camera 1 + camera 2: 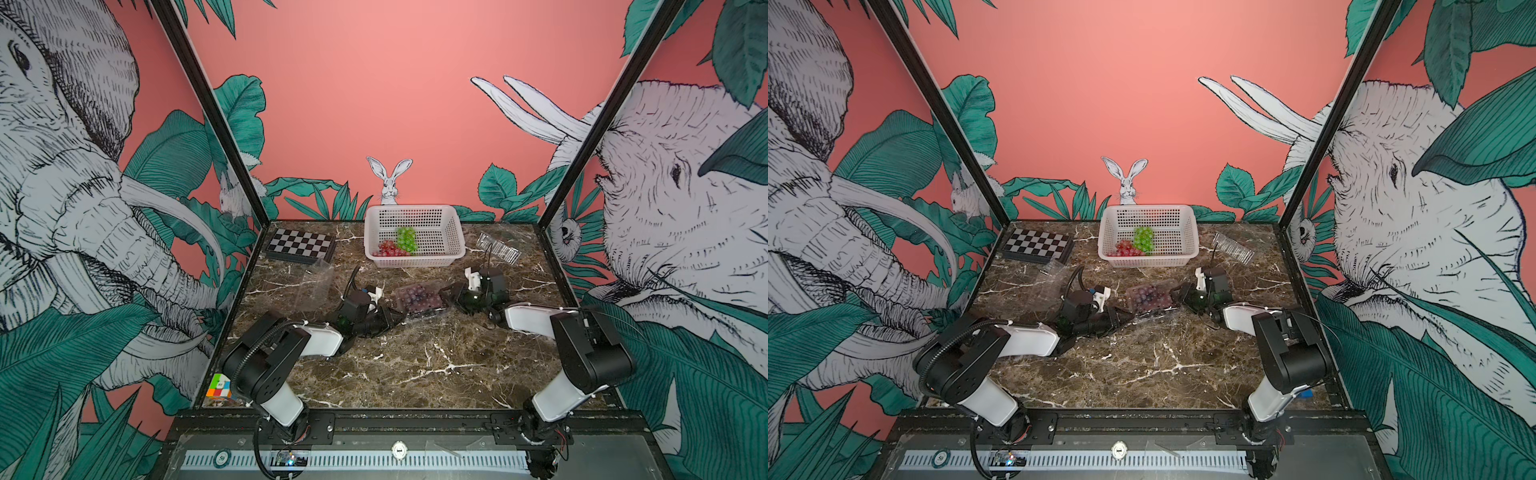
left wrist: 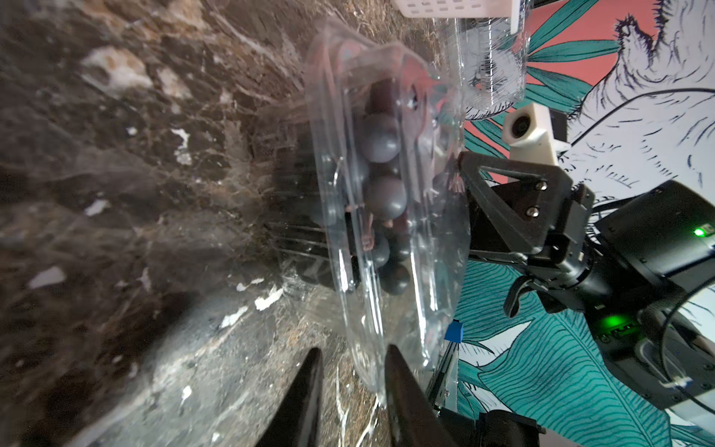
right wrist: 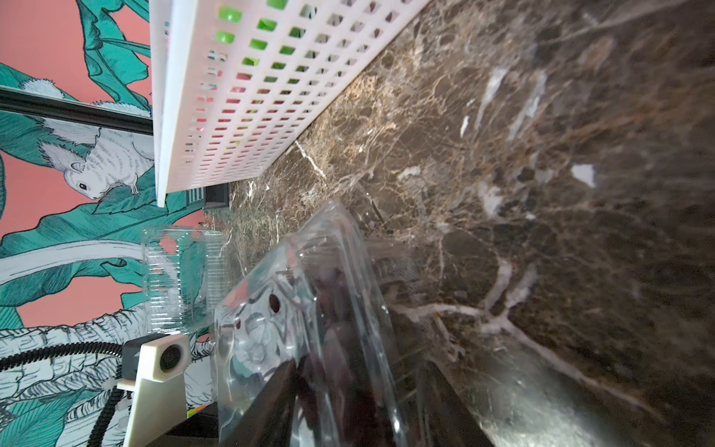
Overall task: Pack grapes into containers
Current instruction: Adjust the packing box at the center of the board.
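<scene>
Centre container point(image 2: 433, 251): thin clear plastic clamshell, rounded corners, ribbed walls, lid over the dark grapes point(image 2: 383, 143), which are matte round purple-black berries; it lies flat on the marble table point(image 1: 415, 361), glossy brown with white veins. Left gripper point(image 2: 353, 350): black pointed fingers, narrow gap, straddling the flange at one end of the box; cannot tell if they pinch it. Right gripper point(image 3: 360, 367) is at the opposite end; jaws about half wide, one finger on the lid, the other against the base, clamped on the centre container; so the tools meet the box end to end, both arms low over the table. White basket point(image 1: 415, 259), perforated grid walls, sits behind the box and apart from it; green grapes point(image 1: 406, 239) and red grapes point(image 1: 388, 248) inside, glossy, touching each other. Left empty container point(image 1: 316, 282) is close to the left arm's wrist; right empty container point(image 1: 498, 248) is near the back right edge. Chessboard point(image 1: 300, 245) back left, by the wall; colour cube point(image 1: 219, 386) at the front left corner. Front half of the table is bare marble; either end of the box is taken up by the arms.
</scene>
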`<state>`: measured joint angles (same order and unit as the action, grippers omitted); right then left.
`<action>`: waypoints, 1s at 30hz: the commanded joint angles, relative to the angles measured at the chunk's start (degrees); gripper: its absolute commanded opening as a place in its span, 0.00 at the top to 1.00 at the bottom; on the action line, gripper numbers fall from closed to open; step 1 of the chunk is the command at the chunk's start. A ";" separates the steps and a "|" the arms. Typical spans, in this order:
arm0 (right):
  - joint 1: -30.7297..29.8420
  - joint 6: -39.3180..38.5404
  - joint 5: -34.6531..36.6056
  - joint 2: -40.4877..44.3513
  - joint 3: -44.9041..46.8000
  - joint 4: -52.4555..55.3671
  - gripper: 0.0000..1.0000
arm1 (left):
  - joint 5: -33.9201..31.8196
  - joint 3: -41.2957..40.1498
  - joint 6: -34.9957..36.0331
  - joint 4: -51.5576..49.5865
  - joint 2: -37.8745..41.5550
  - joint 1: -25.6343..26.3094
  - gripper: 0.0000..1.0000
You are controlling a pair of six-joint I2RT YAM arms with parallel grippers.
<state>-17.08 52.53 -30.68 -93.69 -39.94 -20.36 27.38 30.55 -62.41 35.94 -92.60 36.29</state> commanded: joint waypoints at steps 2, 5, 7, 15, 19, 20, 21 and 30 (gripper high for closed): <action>-0.01 -0.56 0.77 3.64 1.62 3.54 0.51 | -0.40 6.57 2.90 -2.67 -2.88 0.21 0.69; 1.02 -0.85 1.86 5.45 2.43 5.27 0.51 | -0.53 10.55 4.29 -4.31 -5.45 -0.40 0.69; 1.74 -0.72 2.69 6.75 3.29 5.79 0.51 | 0.28 13.20 4.80 -5.23 -7.22 -0.90 0.69; 3.66 1.61 4.80 10.83 6.67 5.95 0.51 | 2.04 16.92 6.25 -7.54 -8.95 -2.87 0.65; 4.29 1.43 4.62 11.52 6.59 6.47 0.50 | 2.41 12.02 5.96 -8.52 -4.32 -3.42 0.57; 4.37 1.43 4.44 11.37 6.46 6.42 0.50 | 2.53 10.45 5.50 -8.13 -2.80 -3.49 0.56; 4.37 1.52 4.31 11.26 6.31 6.34 0.50 | 2.72 8.99 4.82 -7.34 -1.53 -3.35 0.54; 4.35 3.06 3.67 8.93 6.98 2.64 0.50 | 3.49 1.13 -1.36 2.26 1.75 -1.43 0.54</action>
<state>-12.95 54.96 -26.87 -83.79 -33.54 -15.38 29.67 32.69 -60.71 32.14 -89.86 33.74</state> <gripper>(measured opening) 0.505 0.462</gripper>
